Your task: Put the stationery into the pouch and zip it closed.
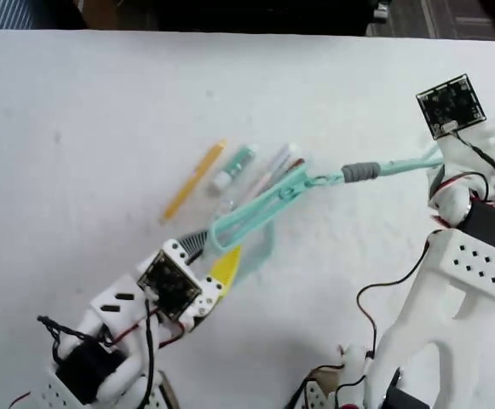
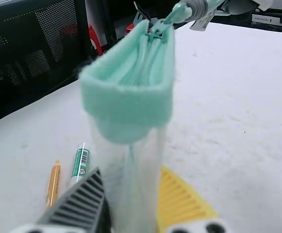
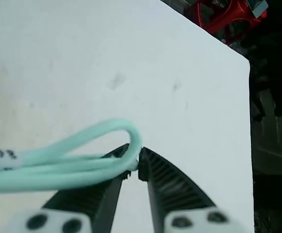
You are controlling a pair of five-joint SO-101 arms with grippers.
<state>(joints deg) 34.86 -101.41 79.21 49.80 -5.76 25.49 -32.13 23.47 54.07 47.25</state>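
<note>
The clear pouch with mint trim [image 1: 260, 213] is stretched in the air between my two grippers. My left gripper [image 1: 213, 253] is shut on its near end, the clear wall pinched between the grey and yellow fingers [image 2: 179, 199]. The pouch's mint end [image 2: 126, 107] faces that camera, with the zipper pull [image 2: 155, 30] at the far end. My right gripper [image 3: 137, 158] is shut on the mint cord loop [image 3: 73, 160], which runs past a grey bead [image 1: 362, 171]. An orange pen [image 1: 194, 181] and a green-and-white stick [image 1: 233, 168] lie on the table. More pens [image 1: 274, 170] lie by the pouch's far end.
The white table [image 1: 94, 111] is bare at the left and back. The right arm's base and cables [image 1: 451, 281] occupy the right front. A dark mesh rack [image 2: 29, 53] stands beyond the table edge.
</note>
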